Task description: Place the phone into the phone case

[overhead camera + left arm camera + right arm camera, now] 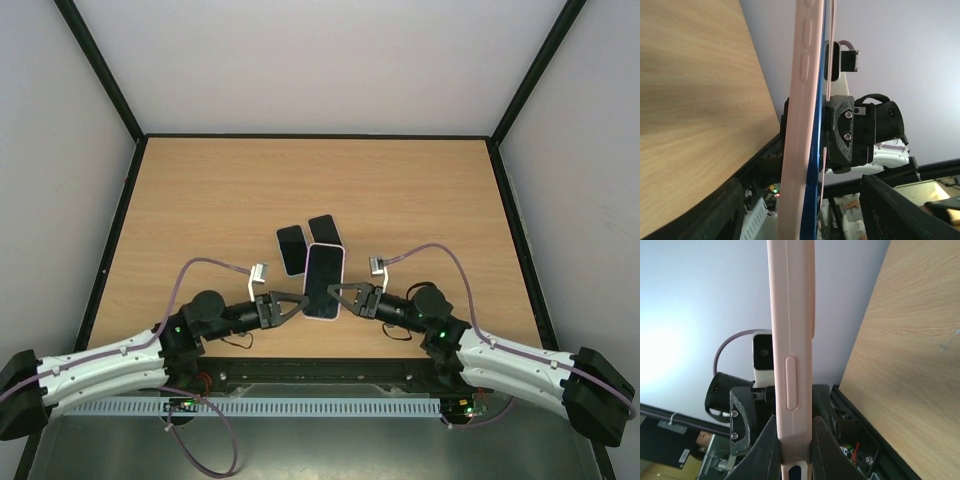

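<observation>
The pale pink phone case (790, 340) is held off the table with the phone (323, 278) lying in it, screen up. In the left wrist view the phone's blue edge (816, 150) shows against the case (799, 125). My right gripper (795, 450) is shut on the case's near right edge, its fingers (826, 450) pressed on both faces. My left gripper (300, 302) is at the case's left edge and stands open. Its fingers (895, 210) are apart on either side of the case without touching it.
Two other dark phones (291, 248) (326, 230) lie flat on the wooden table (200, 210) just beyond the held case. Black frame rails (510, 220) border the table, and grey walls stand behind and beside it.
</observation>
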`<state>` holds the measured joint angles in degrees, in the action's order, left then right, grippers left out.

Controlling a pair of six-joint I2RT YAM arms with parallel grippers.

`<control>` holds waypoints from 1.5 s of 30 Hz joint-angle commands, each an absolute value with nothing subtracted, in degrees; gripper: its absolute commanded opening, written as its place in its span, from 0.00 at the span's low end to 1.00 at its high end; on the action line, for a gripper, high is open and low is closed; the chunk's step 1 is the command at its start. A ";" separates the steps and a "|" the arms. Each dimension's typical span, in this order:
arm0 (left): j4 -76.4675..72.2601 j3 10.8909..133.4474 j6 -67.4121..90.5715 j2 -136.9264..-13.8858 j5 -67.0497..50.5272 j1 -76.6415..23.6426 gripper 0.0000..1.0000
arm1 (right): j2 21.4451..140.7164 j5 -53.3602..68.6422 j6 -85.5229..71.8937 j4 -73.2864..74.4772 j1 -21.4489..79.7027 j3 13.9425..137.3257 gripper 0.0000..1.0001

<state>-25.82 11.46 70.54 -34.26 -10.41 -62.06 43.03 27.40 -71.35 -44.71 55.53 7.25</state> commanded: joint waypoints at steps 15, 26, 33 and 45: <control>-18.27 12.83 66.75 -31.67 -6.89 -61.73 0.02 | 41.40 21.63 -69.10 -43.44 55.91 10.01 0.07; -17.95 15.45 65.42 -34.05 -6.59 -61.79 0.58 | 43.24 28.24 -67.98 -44.49 55.95 10.03 0.07; -17.44 19.42 62.94 -39.92 -6.94 -61.79 0.51 | 46.66 32.64 -70.01 -50.80 55.90 8.34 0.07; -16.03 21.82 62.43 -43.84 -5.85 -61.52 0.02 | 43.37 33.64 -68.65 -47.26 55.90 5.76 0.10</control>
<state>-17.78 19.81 63.46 -42.50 -7.25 -61.67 45.23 32.62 -70.41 -45.93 55.53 5.82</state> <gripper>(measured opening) 0.089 0.087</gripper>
